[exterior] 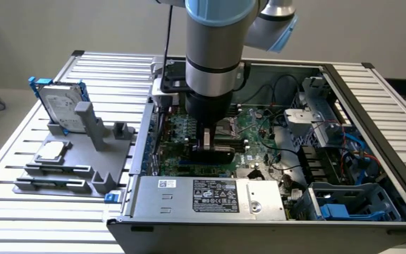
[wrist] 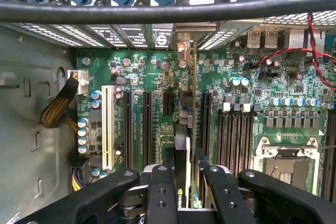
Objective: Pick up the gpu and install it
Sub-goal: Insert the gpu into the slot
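- Nearest in the exterior view, at six o'clock of the scene: silver box-shaped power supply with a black label (exterior: 210,194), lying inside the open dark metal computer case (exterior: 259,235).
- At four o'clock inside that case: blue plastic drive cage (exterior: 337,210).
- Under everything: ribbed aluminium surface (exterior: 40,222).
- At nine o'clock of the case, on the surface: grey moulded fixture with slots and posts (exterior: 83,164), carrying a small square silver processor chip (exterior: 51,152).
- At the centre of the case: black pincer (exterior: 213,144) (wrist: 185,177), lowered from the grey and light-blue robot arm (exterior: 213,53).
- Pincer partly closed and gripping the gpu, one black finger (wrist: 160,192) on each flat face.
- Gpu (exterior: 215,153) (wrist: 182,153): a thin card, green board on one side and black shroud on the other, held upright on its edge between the fingers, down among the parts of the green motherboard (exterior: 182,132) (wrist: 157,77).
- Cannot tell whether its lower edge sits in a slot.
- Seen from the wrist, beside the card: long black slots, a white expansion slot (wrist: 108,124) and a square silver processor socket (wrist: 286,163), all on the motherboard.
- Farther off from the wrist: thick black cable (wrist: 168,10) running across, red wires (wrist: 315,51) near one corner.
- At ten o'clock of the case in the exterior view: silver hard drive in a blue frame (exterior: 58,108), standing upright at the fixture's far end.
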Controlling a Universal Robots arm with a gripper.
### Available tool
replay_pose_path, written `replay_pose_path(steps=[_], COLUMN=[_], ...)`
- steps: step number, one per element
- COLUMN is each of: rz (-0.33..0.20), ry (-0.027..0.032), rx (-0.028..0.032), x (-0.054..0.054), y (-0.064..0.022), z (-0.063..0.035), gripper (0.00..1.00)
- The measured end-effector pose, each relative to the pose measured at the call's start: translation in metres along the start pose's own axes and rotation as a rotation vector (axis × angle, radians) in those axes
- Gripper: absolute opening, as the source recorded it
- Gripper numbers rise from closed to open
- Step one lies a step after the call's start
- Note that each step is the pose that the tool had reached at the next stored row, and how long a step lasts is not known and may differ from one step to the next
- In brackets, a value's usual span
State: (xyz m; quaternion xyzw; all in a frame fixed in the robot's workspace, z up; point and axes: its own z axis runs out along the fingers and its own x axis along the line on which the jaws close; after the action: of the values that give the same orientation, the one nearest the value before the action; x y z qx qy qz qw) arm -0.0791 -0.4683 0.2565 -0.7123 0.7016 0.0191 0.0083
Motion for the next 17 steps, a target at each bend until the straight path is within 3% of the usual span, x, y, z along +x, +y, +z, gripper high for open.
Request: replay_pose_path(steps=[4,11,17], rz=[0.000,0.000,-0.001], ry=[-0.0019,-0.0123,-0.0162], rx=[0.0000,0.0003,0.0003], x=[0.0000,0.0000,0.0000], y=[0.0000,0.0006,0.0016], z=[0.0009,0.0014,0.0014], gripper=[0.26,0.26,0.26])
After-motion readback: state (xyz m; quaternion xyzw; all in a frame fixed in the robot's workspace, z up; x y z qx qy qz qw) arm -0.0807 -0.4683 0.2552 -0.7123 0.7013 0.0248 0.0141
